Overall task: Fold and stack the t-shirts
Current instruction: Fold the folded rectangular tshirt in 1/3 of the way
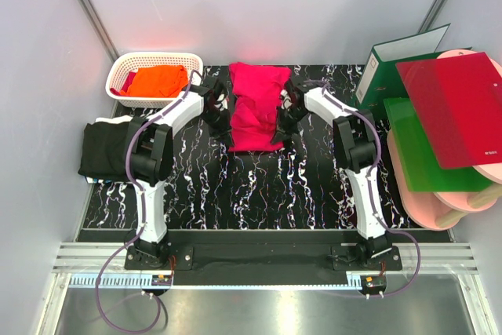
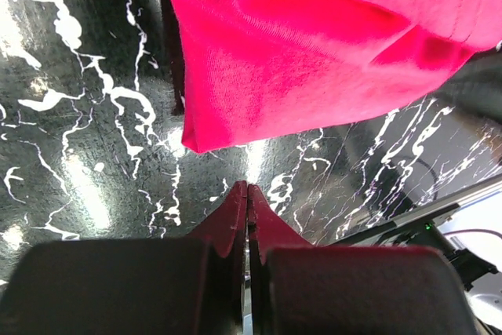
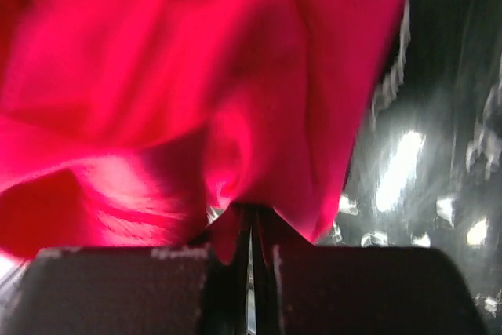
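Arms point(image 1: 169, 119) point(image 1: 339, 115) reach forward, flanking crimson-pink t-shirt point(image 1: 255, 107); right fingers point(image 3: 267, 229) pinch it.

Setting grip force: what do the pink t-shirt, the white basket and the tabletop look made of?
Crimson-pink cloth t-shirt: soft matte knit, likely cotton; it creases and shows fine knit texture up close.
White lattice basket: probably moulded plastic, smooth, rigid open grid.
Black white-veined tabletop: glossy, lamps glare off it; marble-look, perhaps printed laminate, cannot tell.
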Robot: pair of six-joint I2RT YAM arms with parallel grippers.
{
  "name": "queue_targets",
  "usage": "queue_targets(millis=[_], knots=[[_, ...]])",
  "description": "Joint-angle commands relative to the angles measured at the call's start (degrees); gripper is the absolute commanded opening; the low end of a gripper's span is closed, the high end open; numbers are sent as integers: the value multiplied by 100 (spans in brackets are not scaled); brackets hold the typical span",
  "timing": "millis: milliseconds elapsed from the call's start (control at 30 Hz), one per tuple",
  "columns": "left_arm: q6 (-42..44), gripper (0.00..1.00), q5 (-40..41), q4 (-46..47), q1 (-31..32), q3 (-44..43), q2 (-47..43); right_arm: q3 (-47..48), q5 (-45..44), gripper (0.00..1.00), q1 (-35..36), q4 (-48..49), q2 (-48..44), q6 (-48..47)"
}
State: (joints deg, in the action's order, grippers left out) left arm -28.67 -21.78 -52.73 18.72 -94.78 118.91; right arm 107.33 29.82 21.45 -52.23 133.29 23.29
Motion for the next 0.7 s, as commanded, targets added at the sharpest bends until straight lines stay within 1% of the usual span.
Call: queue_targets(millis=[0, 167, 333, 500, 567, 633, 667], knots=[[151, 0, 34, 96, -44, 4, -299, 1324, -20, 0, -27, 90, 407, 157], [212, 0, 95, 43, -44, 82, -211, 2518, 76, 0, -115, -68, 952, 378], [300, 0, 86, -18, -44, 92, -35, 3082, 383, 0, -220, -165, 1304, 492], [353, 0, 104, -79, -44, 57, 70, 2987, 25, 0, -256, -235, 1234, 457], [344, 0, 121, -114, -44, 21, 71, 2969, 32, 0, -291, -288, 1278, 492], [344, 0, 182, -150, -53, -49, 53, 2926, -108, 1, -308, -525, 1304, 527], [353, 5, 192, -176, -44, -58, 44, 2856, -161, 6, -326, -560, 1270, 475]])
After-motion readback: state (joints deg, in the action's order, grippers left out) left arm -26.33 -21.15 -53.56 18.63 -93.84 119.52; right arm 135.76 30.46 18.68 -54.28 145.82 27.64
